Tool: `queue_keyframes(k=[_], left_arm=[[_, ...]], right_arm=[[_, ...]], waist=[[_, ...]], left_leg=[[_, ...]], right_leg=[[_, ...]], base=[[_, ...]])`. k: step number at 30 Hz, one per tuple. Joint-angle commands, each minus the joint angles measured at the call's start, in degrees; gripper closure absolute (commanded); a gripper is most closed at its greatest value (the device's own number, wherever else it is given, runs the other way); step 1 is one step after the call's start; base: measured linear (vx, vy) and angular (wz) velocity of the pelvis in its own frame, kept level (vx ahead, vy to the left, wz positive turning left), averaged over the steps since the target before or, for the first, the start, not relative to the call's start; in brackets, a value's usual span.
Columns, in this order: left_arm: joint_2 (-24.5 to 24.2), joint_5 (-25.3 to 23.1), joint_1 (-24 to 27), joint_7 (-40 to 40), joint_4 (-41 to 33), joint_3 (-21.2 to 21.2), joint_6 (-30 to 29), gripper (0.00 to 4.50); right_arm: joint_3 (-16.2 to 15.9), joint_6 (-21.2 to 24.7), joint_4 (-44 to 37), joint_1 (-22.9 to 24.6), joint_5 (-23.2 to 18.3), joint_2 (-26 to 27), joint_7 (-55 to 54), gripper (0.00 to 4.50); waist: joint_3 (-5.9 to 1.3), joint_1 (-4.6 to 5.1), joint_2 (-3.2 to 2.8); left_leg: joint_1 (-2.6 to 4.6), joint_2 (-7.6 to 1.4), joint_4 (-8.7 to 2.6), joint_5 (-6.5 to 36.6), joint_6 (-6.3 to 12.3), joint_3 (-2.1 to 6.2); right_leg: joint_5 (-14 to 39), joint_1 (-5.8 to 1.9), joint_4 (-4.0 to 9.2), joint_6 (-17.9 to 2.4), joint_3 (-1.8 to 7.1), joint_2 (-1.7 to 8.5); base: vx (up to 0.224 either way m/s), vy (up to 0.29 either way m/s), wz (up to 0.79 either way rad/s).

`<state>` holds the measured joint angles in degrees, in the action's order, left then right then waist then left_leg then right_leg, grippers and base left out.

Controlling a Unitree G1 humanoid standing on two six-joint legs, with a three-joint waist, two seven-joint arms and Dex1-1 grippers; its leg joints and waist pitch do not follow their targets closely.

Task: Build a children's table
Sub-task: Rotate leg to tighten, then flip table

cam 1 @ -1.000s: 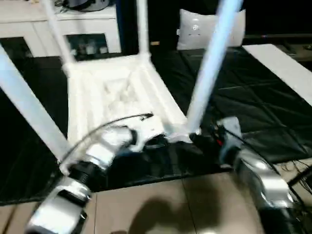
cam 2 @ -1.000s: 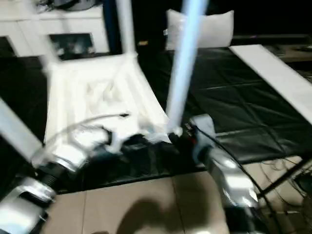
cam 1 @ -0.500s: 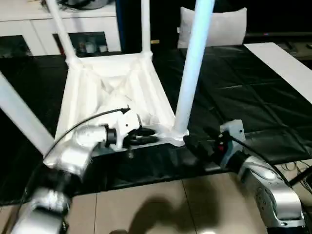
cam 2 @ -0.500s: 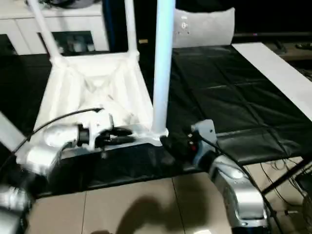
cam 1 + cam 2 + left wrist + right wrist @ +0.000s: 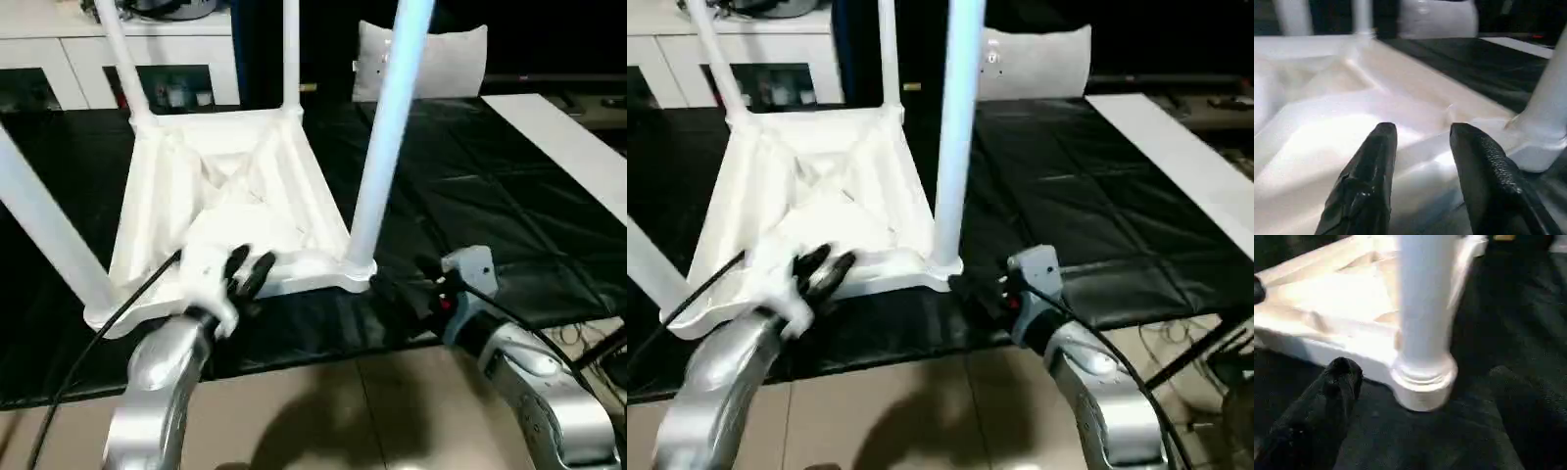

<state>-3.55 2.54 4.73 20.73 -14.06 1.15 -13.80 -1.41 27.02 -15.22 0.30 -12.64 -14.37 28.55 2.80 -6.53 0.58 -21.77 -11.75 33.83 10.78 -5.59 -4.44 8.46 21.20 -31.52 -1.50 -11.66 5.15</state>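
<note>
The white children's table (image 5: 225, 176) lies upside down on a black mat, ribbed underside up. Its tapered legs stand in the corner sockets: near right (image 5: 387, 127), near left (image 5: 44, 215), far left (image 5: 118, 49) and far right (image 5: 291, 49). My left gripper (image 5: 250, 272) is open at the top's near rim, and in the left wrist view its fingers (image 5: 1378, 142) straddle that rim with nothing gripped. My right gripper (image 5: 392, 292) is open just right of the near-right socket (image 5: 1422, 382), apart from it, with one finger (image 5: 1327, 401) low beside the rim.
A white cabinet with glass doors (image 5: 176, 69) stands behind the table, with a pale grey cushion (image 5: 441, 59) to its right. A long white board (image 5: 568, 137) lies on the black mat (image 5: 470, 196) at the right. Tan floor (image 5: 323, 411) runs along the front, with cables at the right edge.
My left arm has swung round: its gripper pointed right along the near rim, and now points away from me at the rim further left. The right gripper has barely moved.
</note>
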Motion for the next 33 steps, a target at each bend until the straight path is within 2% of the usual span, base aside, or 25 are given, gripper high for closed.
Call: queue_keyframes(k=[1, 2, 3, 4, 5, 6, 7, 8, 9, 10, 11, 12, 13, 14, 16, 17, 19, 20, 21, 23, 24, 25, 27, 30, 33], left_arm=[[0.1, -0.2, 1.1, -1.5, -3.5, -1.1, -2.0, 2.11], [0.8, -0.1, 1.9, -3.4, -5.2, -0.3, -3.9, 1.98], [1.0, -0.1, 2.1, -4.0, -5.8, 0.0, -4.5, 1.83], [1.2, -0.2, 2.3, -4.4, -6.3, 0.2, -4.8, 1.76], [1.7, 0.4, 2.3, -4.7, -6.5, 0.7, -3.7, 1.76], [1.8, 0.8, 2.5, -4.8, -7.0, 0.8, -3.2, 1.76], [1.8, 1.0, 2.9, -4.9, -7.8, 0.7, -3.4, 1.75], [1.8, 1.1, 3.2, -4.9, -8.5, 0.6, -3.7, 1.52], [1.6, 0.4, 3.5, -5.2, -9.1, 0.4, -4.3, 1.39], [1.3, 0.0, 3.6, -5.4, -9.4, 0.3, -4.5, 1.34], [0.9, -0.6, 3.7, -6.0, -9.6, 0.3, -5.0, 1.34], [0.6, -0.8, 3.8, -6.5, -9.7, 0.4, -5.5, 1.31], [0.3, -1.2, 4.0, -7.0, -9.5, 0.6, -5.9, 1.21], [0.0, -2.4, 4.6, -8.2, -8.9, 1.2, -5.9, 1.06], [0.3, -2.8, 5.0, -8.9, -8.7, 1.9, -5.8, 0.92], [1.0, -2.6, 5.4, -9.9, -8.6, 3.0, -5.4, 0.92], [1.9, -2.3, 5.6, -11.8, -8.3, 4.5, -4.7, 0.87], [3.3, -1.9, 5.7, -15.0, -7.3, 7.2, -2.6, 0.68], [4.0, -1.8, 5.9, -16.7, -6.9, 8.7, -1.6, 0.55], [4.9, -0.4, 6.5, -18.4, -6.8, 11.2, 0.1, 0.53], [5.1, 0.3, 6.9, -18.8, -7.2, 12.0, 0.3, 0.43], [5.5, 1.2, 7.3, -18.9, -7.6, 12.5, 1.1, 0.30], [5.6, 1.1, 7.6, -19.3, -7.8, 12.7, 1.2, 0.19], [3.8, 0.8, 6.8, -17.4, -6.6, 12.8, 1.8, 0.04], [1.2, 1.7, 5.3, -13.7, -5.3, 12.0, 1.2, 0.04]], right_arm=[[-0.3, -1.6, -0.6, 0.1, -0.3, -0.3, 0.9, 0.00], [1.4, -1.5, -0.1, 0.3, -2.3, 0.3, 1.3, 0.00], [2.3, -1.0, 0.1, 0.2, -3.1, 0.6, 1.1, 0.00], [2.7, -0.5, 0.1, 0.2, -3.5, 0.8, 0.8, 0.00], [3.2, -0.4, 0.2, 0.2, -4.1, 0.9, 1.0, 0.00], [3.2, -0.5, 0.3, 0.2, -4.0, 0.6, 1.0, 0.00], [2.7, -0.9, 0.2, 0.5, -3.6, 0.1, 1.3, 0.00], [2.3, -1.2, 0.2, 0.6, -3.3, -0.3, 1.5, 0.00], [2.5, -2.8, 0.0, 1.2, -3.7, 0.2, 1.7, 0.00], [2.6, -2.1, -0.4, 1.8, -4.5, 0.5, 1.8, 0.00], [2.6, -1.6, -0.9, 2.3, -5.1, 0.8, 1.7, 0.00], [2.4, -1.8, -1.0, 2.5, -4.9, 0.7, 1.6, 0.00], [2.2, -1.4, -1.1, 2.6, -5.2, 0.7, 1.7, 0.00], [1.4, -0.7, -1.4, 2.6, -5.3, 0.5, 2.1, 0.00], [0.9, -0.4, -1.6, 2.6, -5.1, 0.3, 1.9, 0.00], [0.2, -1.3, -1.6, 2.4, -3.9, 0.2, 1.3, 0.00], [-0.1, -3.5, -0.6, 1.8, -2.3, 0.3, 0.7, 0.00], [0.4, -6.0, 1.6, 0.7, -1.1, 1.2, -0.3, 0.00], [0.6, -7.2, 2.7, -0.1, -0.7, 1.7, -0.6, 0.00], [1.1, -8.9, 4.5, -1.7, -0.7, 3.3, -1.8, 0.00], [1.4, -9.4, 5.4, -2.7, -0.6, 4.0, -3.0, 0.00], [1.6, -10.1, 6.5, -3.7, 0.0, 4.4, -4.5, 0.00], [2.0, -11.3, 7.5, -4.6, 0.6, 4.8, -6.0, 0.00], [4.1, -13.5, 10.9, -7.1, 2.0, 5.5, -10.3, 0.00], [4.5, -14.4, 13.5, -8.2, 4.0, 4.7, -12.1, 0.00]], waist=[[-2.17, 0.50, -1.54], [-1.98, 1.68, -1.31], [-1.08, 1.26, -0.84], [-0.44, 0.07, -0.68], [-0.19, -0.81, 2.45], [-0.17, -1.93, 2.37], [-0.61, -2.75, 2.92], [-2.24, -5.03, 2.74], [-2.45, -4.26, 2.51], [-2.45, -4.26, 2.51], [-2.22, -4.51, 1.49], [-2.15, -4.33, 1.36], [-2.26, -4.35, 1.02], [-2.37, -4.37, 0.69], [-2.39, -4.16, 0.37], [-2.53, -4.00, 0.15], [-2.64, -3.81, -0.23], [-2.82, -3.48, -0.16], [-2.82, -3.48, -0.16], [-2.92, -2.59, 0.15], [-3.02, -2.57, 0.14], [-2.96, -2.47, 0.42], [-3.01, -2.52, 0.38], [-2.92, -2.62, 0.40], [-2.83, -3.00, 0.25]], left_leg=[[-0.99, -5.66, -9.18, 35.9, 2.69, 5.35], [3.57, -9.68, -9.40, 36.8, 4.03, 5.19], [2.78, -10.26, -9.97, 36.3, 4.64, 4.81], [2.36, -8.49, -9.63, 37.0, 4.12, 0.95], [4.44, 0.96, 0.26, 30.7, 2.65, -5.15], [5.68, 3.39, 4.85, 21.3, 3.72, -6.14], [2.54, 2.82, 4.19, 11.8, 4.66, -5.42], [0.22, -0.17, -1.00, 3.5, 3.25, -3.66], [0.18, 0.09, -2.29, 4.7, 2.71, -3.23], [0.18, 0.09, -2.29, 4.7, 2.71, -3.23], [1.26, 0.47, -2.54, 8.1, 3.06, -3.83], [1.23, 0.39, -2.56, 9.0, 2.68, -3.87], [0.92, 0.15, -2.86, 9.6, 2.19, -3.55], [1.32, -0.48, -3.30, 10.7, 2.22, -3.33], [1.29, -1.04, -3.80, 11.9, 2.22, -3.09], [1.69, -1.53, -4.08, 13.3, 2.19, -2.92], [1.82, -2.12, -4.54, 14.6, 1.86, -2.64], [1.73, -2.34, -4.63, 14.8, 1.65, -2.56], [1.73, -2.34, -4.63, 14.8, 1.65, -2.56], [1.45, -2.11, -4.71, 13.5, 2.02, -2.64], [1.35, -2.07, -4.71, 12.9, 2.05, -2.60], [1.51, -2.08, -4.63, 12.4, 2.31, -2.78], [1.43, -2.01, -4.52, 11.2, 2.58, -2.93], [1.52, -1.84, -4.44, 10.9, 2.66, -3.21], [1.92, -1.66, -4.51, 12.1, 2.12, -3.35]], right_leg=[[16.0, -3.27, -1.20, -2.5, 3.73, 1.89], [11.8, 0.18, -3.58, -6.7, 6.05, 0.90], [12.0, -0.11, -4.53, -7.6, 7.03, 1.32], [13.6, 0.55, -3.66, -9.3, 8.34, 1.45], [33.9, 3.80, 4.91, -7.0, 8.36, 1.88], [47.4, 4.35, 7.06, -3.5, 8.51, 4.60], [54.2, 1.10, 6.89, 1.0, 10.67, 6.47], [44.4, -1.72, 3.58, 8.5, 12.15, 6.31], [32.2, -1.59, 1.93, 9.2, 10.23, 3.68], [32.2, -1.59, 1.93, 9.2, 10.23, 3.68], [28.1, -0.44, 2.79, 8.6, 9.37, 2.39], [28.9, -0.53, 2.86, 7.9, 9.22, 2.27], [29.2, -1.12, 2.79, 7.1, 8.89, 2.30], [28.4, -1.10, 2.98, 6.0, 8.78, 2.27], [26.9, -1.39, 2.96, 4.4, 8.66, 2.30], [26.0, -1.35, 2.95, 2.9, 8.74, 2.52], [23.4, -1.58, 2.76, 0.4, 8.81, 2.77], [20.4, -1.71, 2.42, -1.4, 8.91, 2.88], [20.4, -1.71, 2.42, -1.4, 8.91, 2.88], [14.9, -2.06, 1.80, -4.2, 9.20, 3.23], [14.2, -2.22, 1.59, -4.7, 9.18, 3.30], [13.3, -1.99, 1.63, -5.0, 9.33, 3.26], [12.5, -2.02, 1.39, -5.4, 9.53, 3.40], [13.5, -1.83, 1.50, -4.7, 9.69, 3.38], [16.8, -1.42, 1.84, -3.6, 9.71, 3.33]], base=[[0.036, -0.083, 0.61], [0.087, -0.142, 0.60], [0.087, -0.142, 0.60], [0.087, -0.211, 0.47], [0.014, -0.211, 0.26], [0.014, -0.211, 0.26], [0.039, -0.121, -0.08], [0.051, -0.069, -0.10], [0.051, -0.069, -0.10], [0.000, -0.069, 0.03], [0.000, 0.000, 0.00], [0.000, 0.000, 0.00], [0.000, 0.000, 0.00], [0.000, 0.000, 0.00], [0.000, 0.000, 0.00], [0.020, 0.056, 0.00], [0.022, 0.060, 0.01], [0.024, 0.075, 0.00], [0.024, 0.075, 0.00], [0.010, 0.032, 0.01], [0.000, 0.000, 0.00], [0.000, 0.000, 0.00], [0.000, 0.000, 0.00], [0.000, 0.000, 0.00], [0.000, 0.000, 0.00]])
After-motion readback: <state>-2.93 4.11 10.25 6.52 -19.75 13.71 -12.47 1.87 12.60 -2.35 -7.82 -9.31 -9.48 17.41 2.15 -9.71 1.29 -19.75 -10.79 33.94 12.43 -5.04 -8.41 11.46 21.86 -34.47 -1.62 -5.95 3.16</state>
